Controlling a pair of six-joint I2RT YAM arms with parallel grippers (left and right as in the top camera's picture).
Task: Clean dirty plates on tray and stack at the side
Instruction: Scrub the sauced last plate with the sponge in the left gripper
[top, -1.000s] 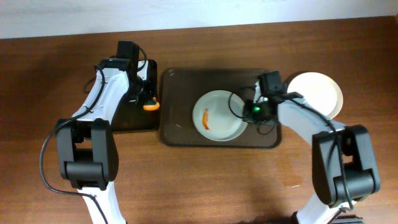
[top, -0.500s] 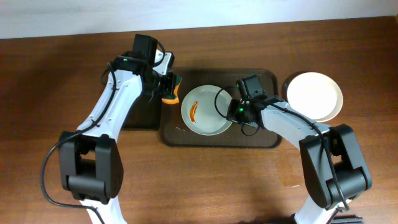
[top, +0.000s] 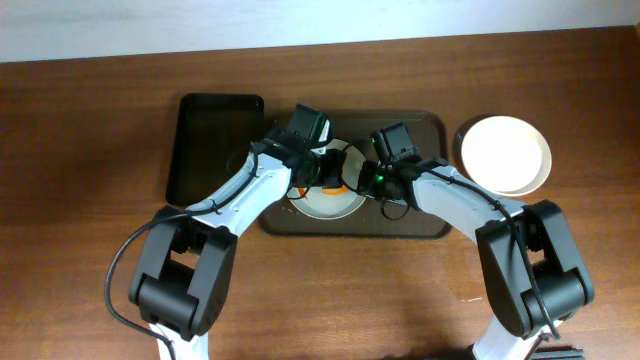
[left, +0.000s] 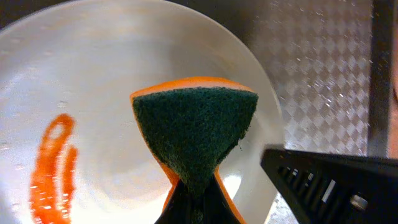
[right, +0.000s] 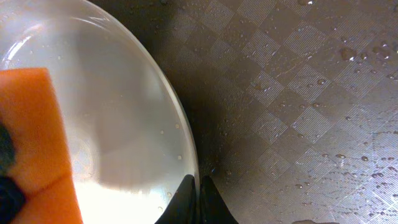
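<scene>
Sauce-streaked plate (left: 93, 74) on brown tray (top: 290, 222); clean plate (top: 505, 153) beside.

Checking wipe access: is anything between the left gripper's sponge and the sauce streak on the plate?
Nothing visible. The sponge in the left gripper is over the middle of the plate; the sauce streak lies uncovered beside it. The right gripper pinches the far rim, clear of the streak.
</scene>
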